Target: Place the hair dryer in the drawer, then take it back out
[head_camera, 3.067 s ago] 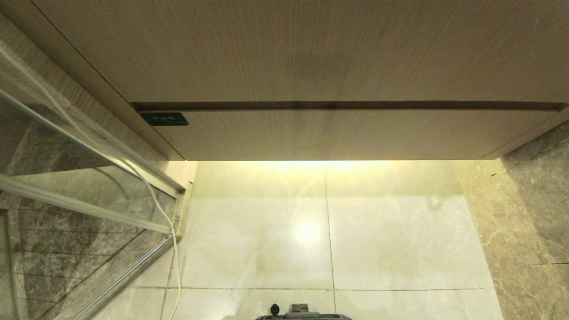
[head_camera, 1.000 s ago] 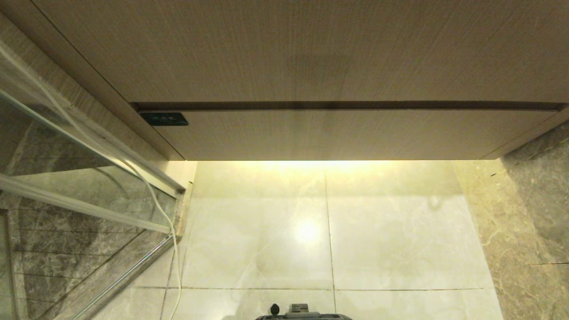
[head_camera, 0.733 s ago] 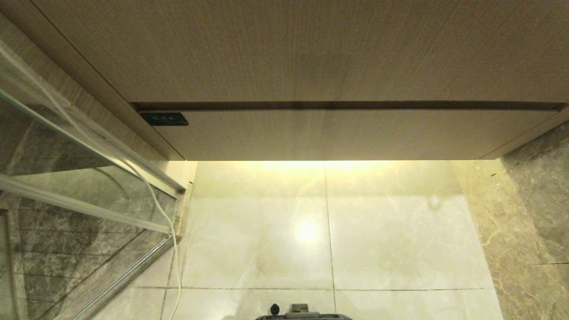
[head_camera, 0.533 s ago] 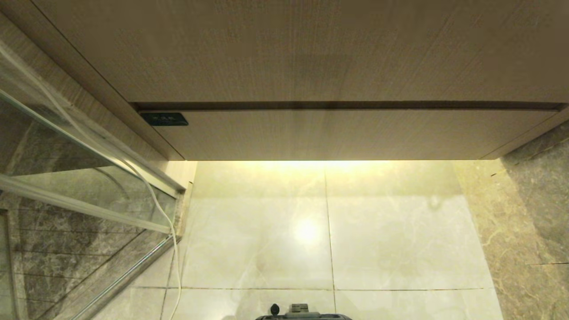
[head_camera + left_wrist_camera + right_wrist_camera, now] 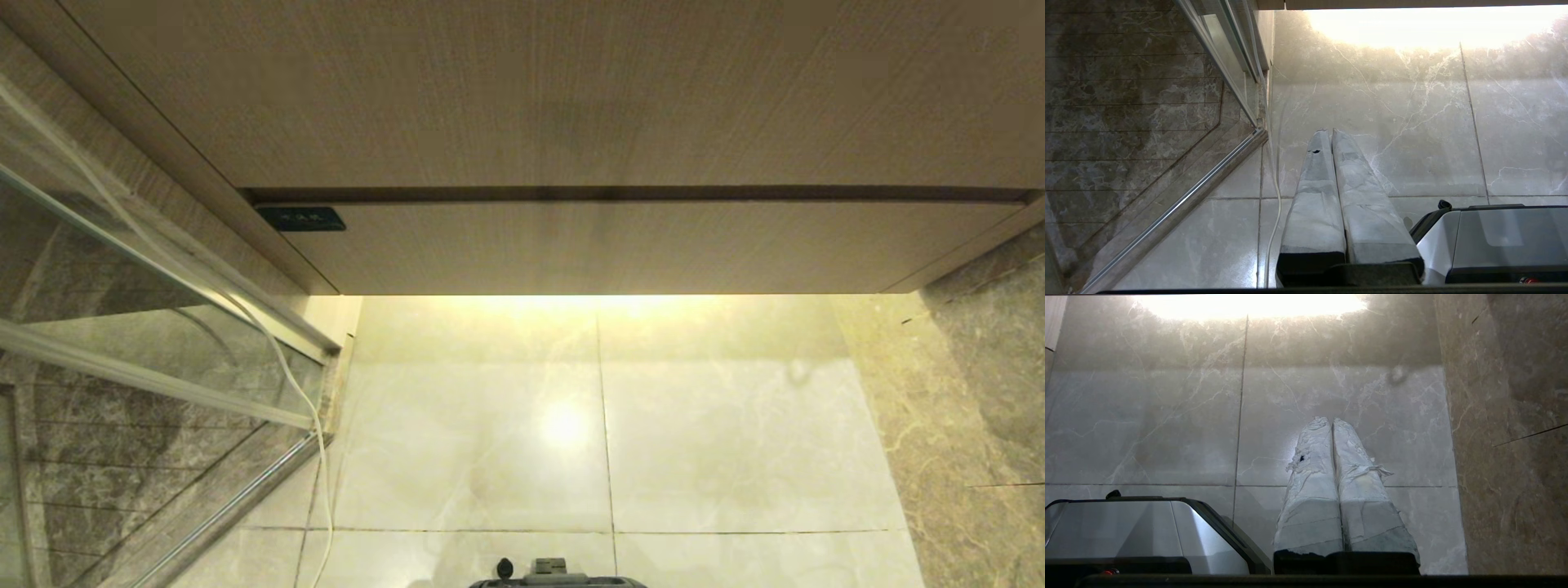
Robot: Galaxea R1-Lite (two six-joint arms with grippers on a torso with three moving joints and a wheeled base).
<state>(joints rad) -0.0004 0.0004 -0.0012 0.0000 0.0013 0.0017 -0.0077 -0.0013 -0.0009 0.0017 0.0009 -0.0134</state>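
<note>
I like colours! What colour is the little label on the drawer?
Dark green label, clearest in the head view.

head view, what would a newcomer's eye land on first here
The bright warm glow spilling onto the pale marble floor tiles from under the wood-grain cabinet, plus its glare spot mid-floor. Above it sits the shut drawer, a small dark label at its left end. At left, a white cable runs down along the glass shower screen.
</note>
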